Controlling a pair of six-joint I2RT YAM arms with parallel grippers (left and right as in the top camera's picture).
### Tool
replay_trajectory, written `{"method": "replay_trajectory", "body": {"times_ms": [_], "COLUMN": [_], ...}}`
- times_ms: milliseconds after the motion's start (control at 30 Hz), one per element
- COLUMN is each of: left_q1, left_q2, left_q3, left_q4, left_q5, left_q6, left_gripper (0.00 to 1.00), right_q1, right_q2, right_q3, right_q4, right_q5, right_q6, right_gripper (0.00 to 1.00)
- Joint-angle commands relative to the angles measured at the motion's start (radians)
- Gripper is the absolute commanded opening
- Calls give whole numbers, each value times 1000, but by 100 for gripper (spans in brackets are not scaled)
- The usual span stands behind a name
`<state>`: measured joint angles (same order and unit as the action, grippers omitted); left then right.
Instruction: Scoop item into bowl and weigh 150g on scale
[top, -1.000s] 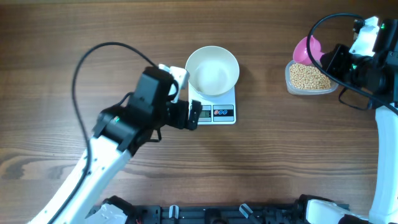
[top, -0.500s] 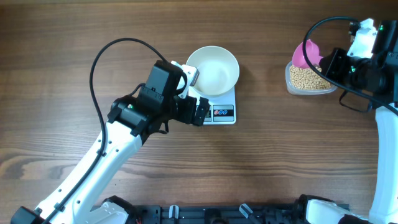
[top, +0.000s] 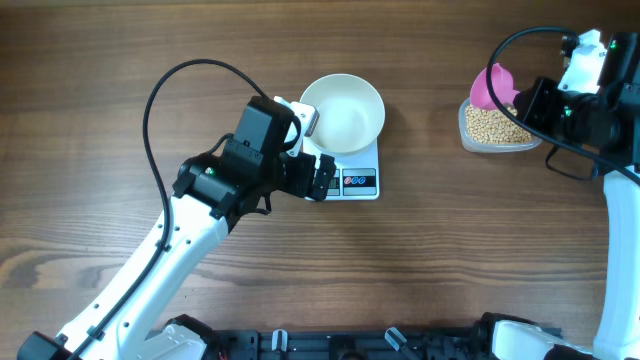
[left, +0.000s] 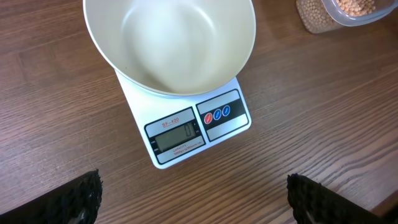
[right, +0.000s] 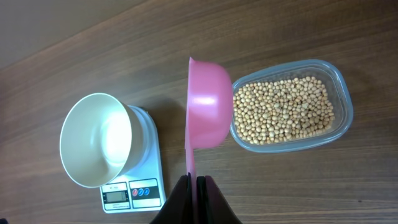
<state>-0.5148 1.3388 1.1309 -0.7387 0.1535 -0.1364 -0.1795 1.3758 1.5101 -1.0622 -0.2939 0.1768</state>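
The empty white bowl (top: 342, 112) stands on the white scale (top: 358, 181), whose display and buttons face the front edge. In the left wrist view the bowl (left: 171, 43) and scale (left: 193, 130) lie just ahead of my open left gripper (left: 199, 198), with nothing between its fingers. From overhead, the left gripper (top: 314, 148) hovers at the scale's left side. The tan beans (right: 283, 112) fill a clear tub (top: 497, 124) at the right. My right gripper (right: 196, 182) is shut on the handle of a pink scoop (right: 208, 102), which is held on edge over the tub's left end.
Bare brown wooden table (top: 450, 250) surrounds the scale and the tub. Black cables (top: 150, 110) loop over the left arm and the right arm (top: 545, 40). The arm bases sit along the front edge.
Over the last second my left arm swung right and forward, bringing its open gripper up to the scale's left side, then held still. The right gripper and scoop barely shifted.
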Motion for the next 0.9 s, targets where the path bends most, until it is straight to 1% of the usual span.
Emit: {"method": "replay_trajectory", "body": {"times_ms": [0, 33, 167, 500, 700, 733, 800, 867], "left_q1": [7, 7, 7, 7, 7, 7, 7, 7], "left_q2": [-3, -3, -3, -3, -3, -3, -3, -3], "left_q3": [15, 15, 15, 15, 15, 15, 15, 15], "left_q4": [5, 5, 5, 5, 5, 5, 5, 5], "left_q5": [-13, -13, -13, -13, -13, -13, -13, -13], "left_q6": [-5, -5, -5, -5, -5, -5, -5, -5], "left_gripper": [100, 100, 100, 100, 100, 100, 100, 100], "right_q1": [2, 2, 2, 2, 2, 2, 2, 2], "right_q2": [-5, -5, -5, 48, 57, 59, 66, 78], "right_q3": [19, 19, 19, 6, 3, 1, -1, -16], "right_q4": [2, 2, -2, -1, -23, -15, -7, 36], "right_q5": [69, 98, 104, 122, 282, 334, 370, 373], "right_q6": [-21, -26, -130, -208, -204, -206, -238, -292], "right_gripper": [4, 5, 4, 4, 4, 4, 4, 4]}}
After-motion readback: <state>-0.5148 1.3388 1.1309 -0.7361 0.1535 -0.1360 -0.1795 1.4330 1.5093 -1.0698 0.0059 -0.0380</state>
